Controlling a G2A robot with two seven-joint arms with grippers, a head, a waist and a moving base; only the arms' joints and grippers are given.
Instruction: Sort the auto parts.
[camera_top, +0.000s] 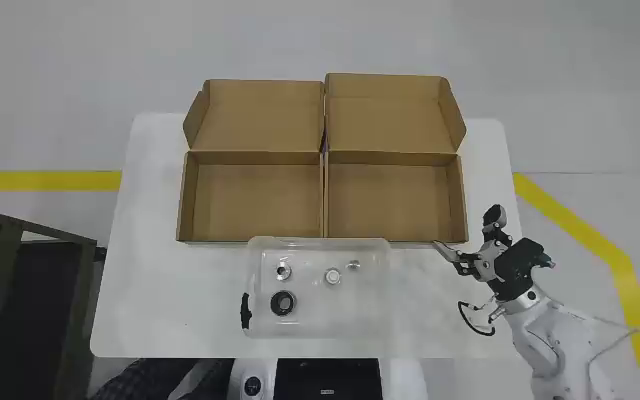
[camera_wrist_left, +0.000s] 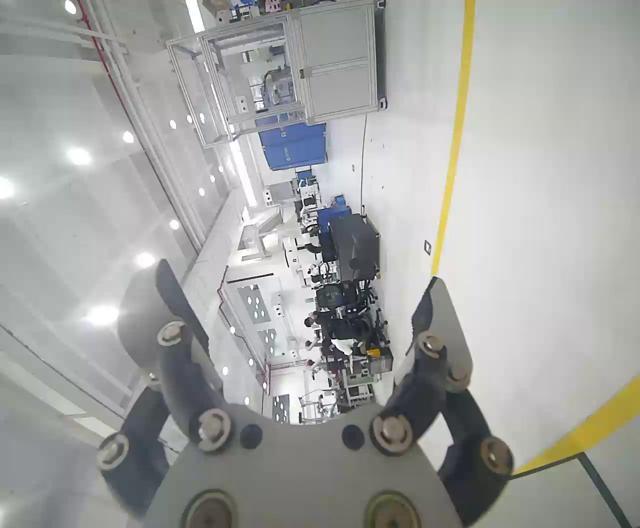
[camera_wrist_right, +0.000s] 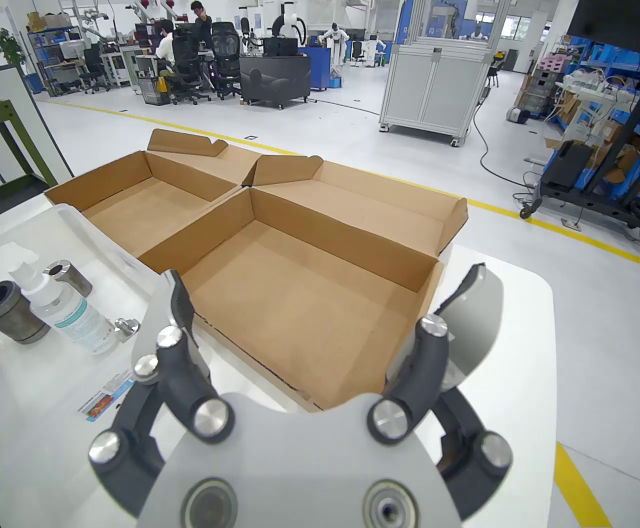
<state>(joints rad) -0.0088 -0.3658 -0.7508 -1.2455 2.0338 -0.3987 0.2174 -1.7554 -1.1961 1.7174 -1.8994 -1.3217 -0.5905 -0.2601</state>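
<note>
A clear plastic tray (camera_top: 370, 300) at the table's front holds the parts: a silver metal sleeve (camera_top: 284, 269) (camera_wrist_right: 67, 276), a dark bushing (camera_top: 286, 302) (camera_wrist_right: 15, 312), a small spray bottle (camera_top: 332, 275) (camera_wrist_right: 60, 305) and a small metal fitting (camera_top: 353, 266) (camera_wrist_right: 125, 327). Behind it two cardboard boxes, left (camera_top: 250, 200) (camera_wrist_right: 135, 205) and right (camera_top: 395, 200) (camera_wrist_right: 300, 295), stand with nothing inside. My right gripper (camera_top: 458, 282) (camera_wrist_right: 325, 277) is open beside the tray's right end, near the right box's front corner. My left gripper (camera_wrist_left: 297, 277) is open off the table, facing the room.
A black handle (camera_top: 244, 309) sits at the tray's left end. The white table (camera_top: 150, 250) has bare margins left and right of the boxes. A dark green rack (camera_top: 40, 300) stands off its left side. Yellow tape (camera_top: 570, 215) marks the floor.
</note>
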